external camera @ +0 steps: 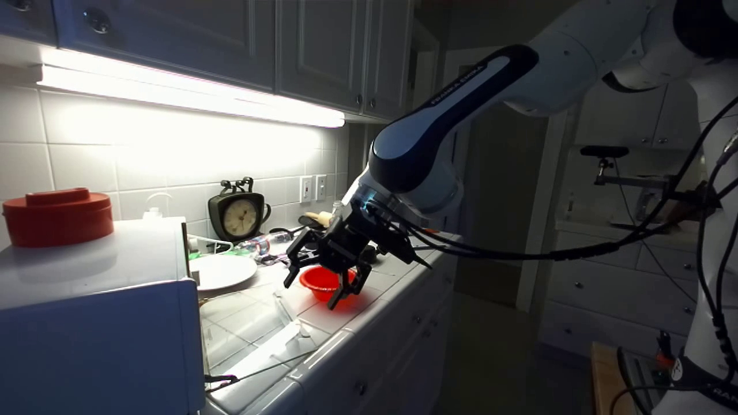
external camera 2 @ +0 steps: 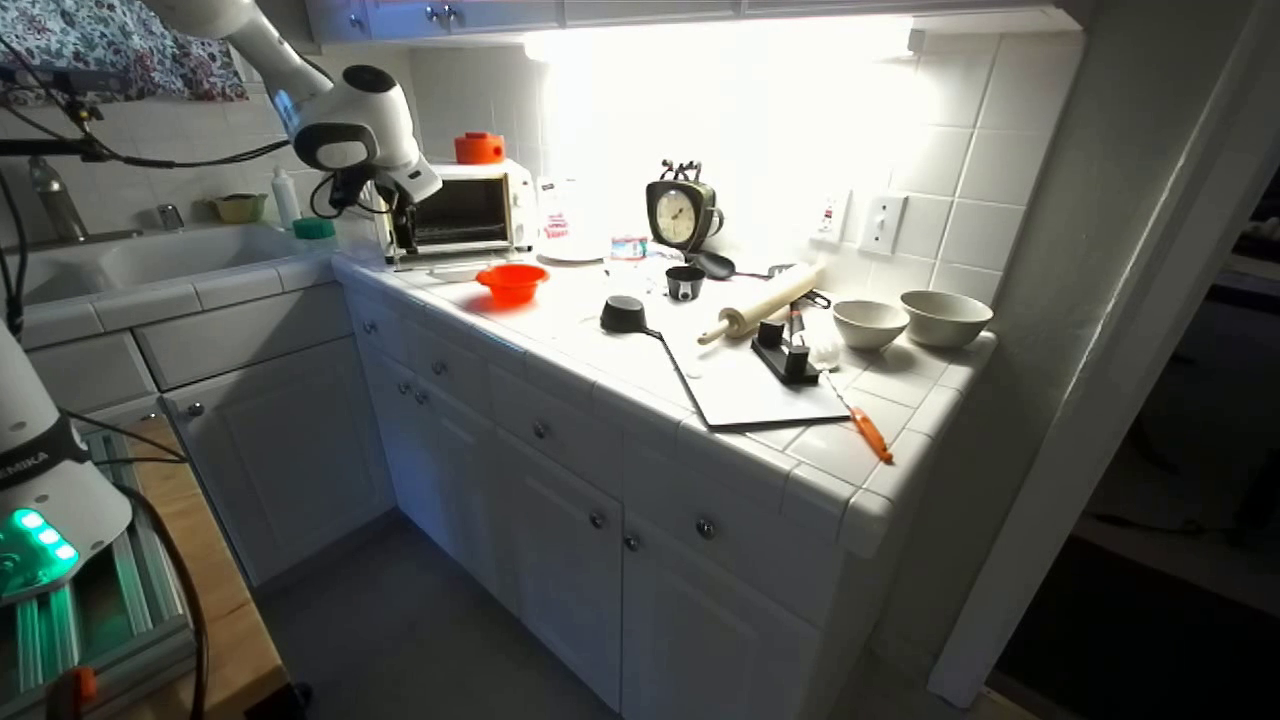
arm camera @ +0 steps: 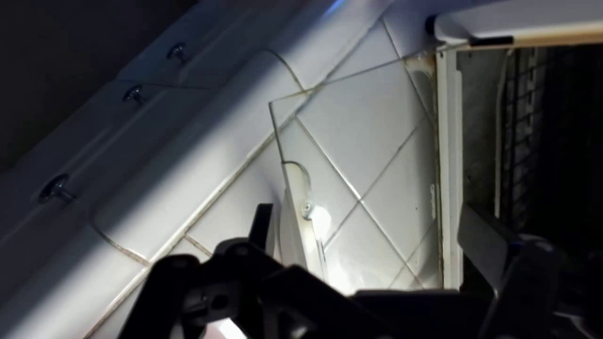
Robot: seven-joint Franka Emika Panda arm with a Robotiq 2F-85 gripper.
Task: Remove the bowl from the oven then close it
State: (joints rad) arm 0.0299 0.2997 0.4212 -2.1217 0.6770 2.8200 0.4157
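Observation:
The red bowl (external camera: 314, 281) sits upright on the tiled counter in front of the oven; it also shows in an exterior view (external camera 2: 512, 286). It is out of the wrist view. The pale oven (external camera: 98, 346) stands at the counter's end, its dark inside visible in an exterior view (external camera 2: 520, 200). Its glass door (external camera: 268, 349) is folded down over the counter. In the wrist view the door's edge strip (arm camera: 297, 188) and the oven's frame (arm camera: 452, 165) show. My gripper (external camera: 311, 293) is open with nothing between its fingers (arm camera: 367, 221), above the lowered door.
A red ribbed tub (external camera: 60, 222) stands on the oven's top. A white plate (external camera: 225, 271) and a dark clock-like scale (external camera 2: 682, 212) stand by the back wall. A rolling pin (external camera 2: 765, 305), black cup (external camera 2: 625, 315) and white board (external camera 2: 735, 390) lie farther along. The counter's front edge runs close to the bowl.

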